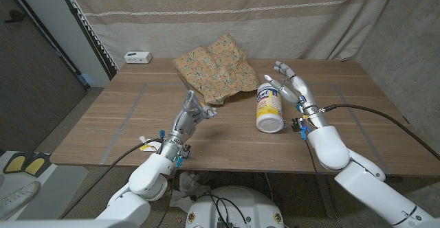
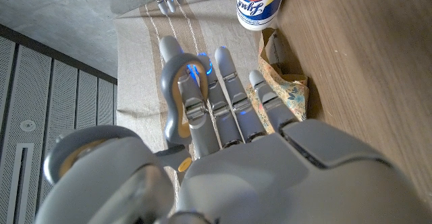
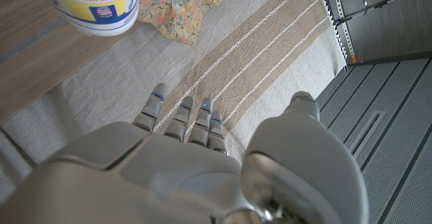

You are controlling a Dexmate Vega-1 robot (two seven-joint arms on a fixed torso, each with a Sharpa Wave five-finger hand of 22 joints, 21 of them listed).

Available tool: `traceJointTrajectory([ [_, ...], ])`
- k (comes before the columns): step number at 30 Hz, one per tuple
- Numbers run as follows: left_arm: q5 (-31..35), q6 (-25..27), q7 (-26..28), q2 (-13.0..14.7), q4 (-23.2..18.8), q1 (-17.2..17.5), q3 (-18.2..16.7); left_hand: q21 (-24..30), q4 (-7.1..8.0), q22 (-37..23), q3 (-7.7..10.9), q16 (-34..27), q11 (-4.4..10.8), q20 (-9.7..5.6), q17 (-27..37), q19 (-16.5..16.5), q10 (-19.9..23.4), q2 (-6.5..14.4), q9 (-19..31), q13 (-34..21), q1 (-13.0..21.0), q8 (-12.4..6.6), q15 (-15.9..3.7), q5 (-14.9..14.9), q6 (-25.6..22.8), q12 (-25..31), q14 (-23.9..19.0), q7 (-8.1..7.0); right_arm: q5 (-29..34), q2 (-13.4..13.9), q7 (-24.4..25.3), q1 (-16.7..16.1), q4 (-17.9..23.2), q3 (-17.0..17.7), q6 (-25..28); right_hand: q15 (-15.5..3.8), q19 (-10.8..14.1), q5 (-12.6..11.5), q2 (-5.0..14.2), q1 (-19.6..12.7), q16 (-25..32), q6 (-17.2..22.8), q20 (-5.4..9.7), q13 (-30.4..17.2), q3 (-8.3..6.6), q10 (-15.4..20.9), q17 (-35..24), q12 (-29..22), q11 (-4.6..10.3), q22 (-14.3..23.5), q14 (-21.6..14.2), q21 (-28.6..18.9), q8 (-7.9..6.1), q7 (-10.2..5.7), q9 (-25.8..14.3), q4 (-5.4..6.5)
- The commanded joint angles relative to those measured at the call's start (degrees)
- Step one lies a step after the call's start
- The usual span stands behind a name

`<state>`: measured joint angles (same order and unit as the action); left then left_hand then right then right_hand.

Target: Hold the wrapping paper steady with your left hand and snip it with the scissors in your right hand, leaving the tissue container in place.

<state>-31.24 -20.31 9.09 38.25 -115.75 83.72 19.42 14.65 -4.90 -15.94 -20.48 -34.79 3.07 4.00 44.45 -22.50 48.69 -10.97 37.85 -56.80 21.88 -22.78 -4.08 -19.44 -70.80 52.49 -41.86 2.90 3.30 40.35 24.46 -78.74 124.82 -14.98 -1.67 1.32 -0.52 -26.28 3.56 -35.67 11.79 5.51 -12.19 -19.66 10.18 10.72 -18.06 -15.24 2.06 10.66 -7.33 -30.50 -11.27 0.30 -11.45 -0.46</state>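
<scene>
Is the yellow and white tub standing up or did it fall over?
Fallen over. The tissue container lies on its side on the table, its white end pointing toward the robot.

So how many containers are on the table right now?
1: a tissue container lying on its side right of the table's middle, beside the wrapping paper and near the right hand. Anything behind the crumpled paper would be hidden.

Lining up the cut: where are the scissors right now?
In the left hand, not the right: the scissors sit hooked on its fingers, beside the wrapping paper.
</scene>
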Motion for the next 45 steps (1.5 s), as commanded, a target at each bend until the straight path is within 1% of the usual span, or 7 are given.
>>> traceJointTrajectory([
  [1, -1.85, 5.17, 0.35, 4.12, -4.83, 0.69, -1.92, -0.05, -0.32, -0.11, 0.0, -0.41, 3.74, 0.38, -0.07, -0.3, 4.04, 0.1, 0.17, -0.78, -0.13, -0.13, -3.5, 0.32, 2.24, 0.7, -0.43, 2.91, 5.95, 0.39, 2.23, 1.37, -2.24, -0.77, 0.83, -0.16, -0.32, -0.04, 0.0, 0.11, -0.29, -0.45, -0.01, 0.12, 0.63, -0.38, -0.12, 0.1, -0.04, 0.15, 0.83, 0.25, 0.06, -0.08, 0.0, 0.03],
  [7, -1.79, 6.81, 0.24, 5.26, -5.88, 0.15, -2.31, -0.13, -0.6, -0.05, 0.08, -0.5, 3.58, 0.38, -0.12, -0.3, 4.17, 0.16, 0.2, -0.74, -0.05, -0.08, -3.49, 0.37, 2.17, 0.79, -0.53, 2.96, 6.89, 0.2, 3.17, 1.04, -2.48, -0.58, 1.12, -0.1, -0.35, -0.07, -0.02, 0.08, -0.38, -0.61, 0.06, 0.22, 0.71, -0.74, -0.05, 0.23, -0.06, 0.14, 1.31, 0.43, 0.02, -0.16, 0.01, -0.03],
  [15, -2.2, 6.94, -0.96, 5.47, -5.53, -0.97, -2.07, -0.22, -1.12, 0.06, 0.19, -0.7, 3.45, 0.35, -0.35, -0.43, 4.57, 0.3, 0.28, -0.25, 0.21, -0.18, -3.57, 0.41, 1.55, 0.79, -1.02, 3.09, 6.71, 0.18, 2.97, 0.72, -2.16, -0.13, 2.97, 0.04, -0.38, -0.1, -0.02, 0.12, -0.38, -0.79, 0.05, 0.31, 0.8, -0.95, 0.02, 0.3, -0.07, 0.14, 1.59, 0.62, 0.01, -0.2, 0.01, -0.06],
  [23, -2.38, 7.03, -1.58, 5.73, -5.3, -1.11, -1.64, -0.31, -1.46, 0.12, 0.21, -0.87, 3.51, 0.31, -0.33, -0.45, 4.59, 0.32, 0.5, -0.55, 0.33, -0.27, -3.67, 0.42, 1.24, 1.08, -1.11, 3.02, 7.67, 0.79, 2.19, 1.57, -2.5, -1.42, 5.55, 0.28, -0.61, -0.15, 0.02, 0.06, -0.46, -1.12, 0.08, 0.43, 0.86, -1.22, 0.11, 0.4, -0.07, 0.14, 2.11, 0.92, 0.01, -0.19, 0.02, -0.13],
  [27, -2.15, 7.22, -1.13, 5.95, -5.84, -0.65, -1.7, -0.33, -1.62, 0.15, 0.24, -0.79, 3.17, 0.33, -0.67, -0.5, 4.76, 0.37, 0.81, -0.04, 0.42, -0.38, -3.71, 0.41, 1.2, 0.89, -1.28, 3.14, 10.28, 1.17, 2.97, 2.65, -3.4, -2.91, 5.83, 0.2, -1.14, -0.24, 0.05, -0.1, -0.81, -1.24, 0.57, 0.55, 0.9, -1.54, 0.24, 0.5, -0.05, 0.13, 3.4, 1.35, -0.07, -0.26, 0.02, -0.27],
  [33, -2.33, 7.51, -0.72, 6.28, -6.37, 0.14, -1.9, -0.4, -1.87, 0.18, 0.27, -1.0, 3.44, 0.32, -0.79, -0.5, 4.95, 0.43, 0.95, -0.15, 0.53, -0.4, -3.49, 0.38, 1.03, 1.12, -1.71, 3.1, 13.11, 1.64, 3.76, 3.82, -4.35, -4.62, 5.79, 0.41, -1.69, -0.32, 0.08, -0.22, -1.01, -1.49, 0.8, 0.67, 0.95, -1.63, 0.39, 0.51, 0.01, 0.12, 4.43, 1.8, -0.09, -0.6, 0.03, -0.38],
  [45, -2.51, 7.94, -0.59, 7.34, -7.36, 1.2, -2.71, -0.44, -2.15, 0.17, 0.31, -1.09, 3.29, 0.28, -0.92, -0.52, 5.06, 0.48, 1.07, 0.19, 0.66, -0.29, -3.53, 0.31, 0.97, 1.09, -1.73, 3.3, 26.84, 1.08, 8.33, 8.39, -7.79, -11.19, 7.54, -0.45, -2.38, -0.52, -0.03, -0.32, -1.05, -1.49, 2.01, 0.88, 1.17, -1.91, 0.7, 0.55, 0.97, 0.1, 5.65, 2.48, -0.28, -1.57, 0.02, -0.55],
])
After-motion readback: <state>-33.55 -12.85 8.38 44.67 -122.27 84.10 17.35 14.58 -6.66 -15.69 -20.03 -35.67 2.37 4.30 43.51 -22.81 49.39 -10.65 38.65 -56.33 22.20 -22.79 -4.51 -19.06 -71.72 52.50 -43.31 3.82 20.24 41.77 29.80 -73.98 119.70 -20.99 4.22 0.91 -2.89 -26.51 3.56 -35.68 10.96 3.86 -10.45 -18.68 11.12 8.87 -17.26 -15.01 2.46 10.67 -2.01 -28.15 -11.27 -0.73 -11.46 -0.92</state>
